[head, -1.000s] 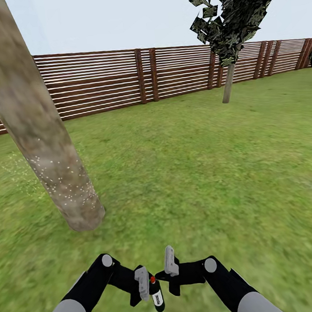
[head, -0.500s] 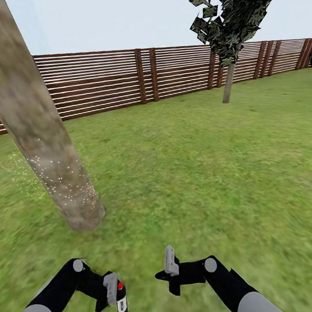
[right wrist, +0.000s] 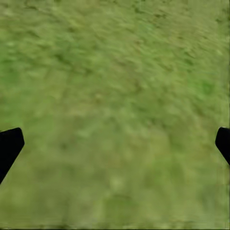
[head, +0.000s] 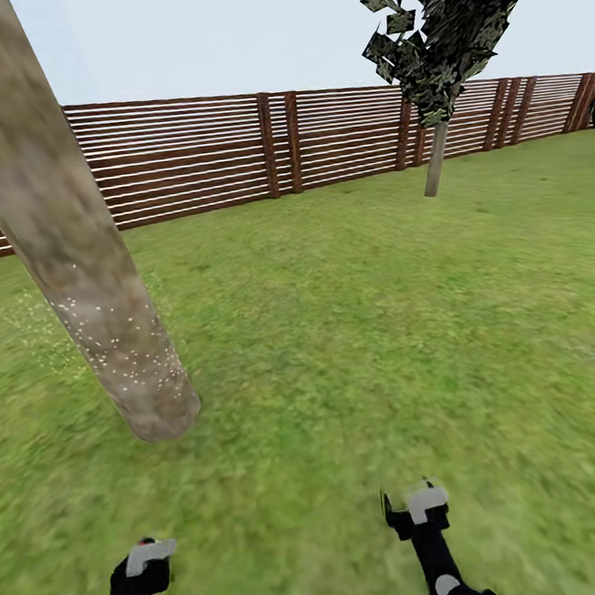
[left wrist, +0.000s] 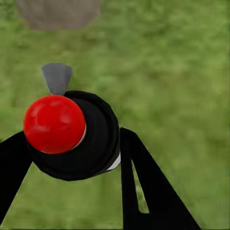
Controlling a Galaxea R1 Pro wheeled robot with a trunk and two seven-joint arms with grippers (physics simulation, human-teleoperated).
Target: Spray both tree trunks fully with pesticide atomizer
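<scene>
Gripping: left gripper (left wrist: pixel 72 148) clamped on the pesticide atomizer (left wrist: pixel 72 134); dark fingers (left wrist: pixel 143 187) sit on either side of the bottle in the left wrist view.
Atomizer: dark body, red top (left wrist: pixel 54 124) facing the wrist camera, grey nozzle tab (left wrist: pixel 56 76) sticking out past the cap. Held above the grass, off the ground.
Left arm: low at the left of the head view, grey-tipped gripper (head: pixel 146 556) over the lawn (head: pixel 356 328), well short of the near trunk.
Right gripper: (head: pixel 420 504) low at the right of the head view. In the right wrist view its two finger tips (right wrist: pixel 9 146) stand far apart at the frame edges, nothing between them but grass.
Near tree trunk: (head: pixel 73 257) pale mottled column leaning across the left of the head view, base in the grass. Lower part dotted with small white specks (head: pixel 125 352); a few specks also on the grass to its left.
Far tree: (head: pixel 434 159) thin trunk near the fence, dark blocky crown (head: pixel 460 15) above it.
Fence: (head: pixel 272 144) brown horizontal slats along the back of the lawn.
</scene>
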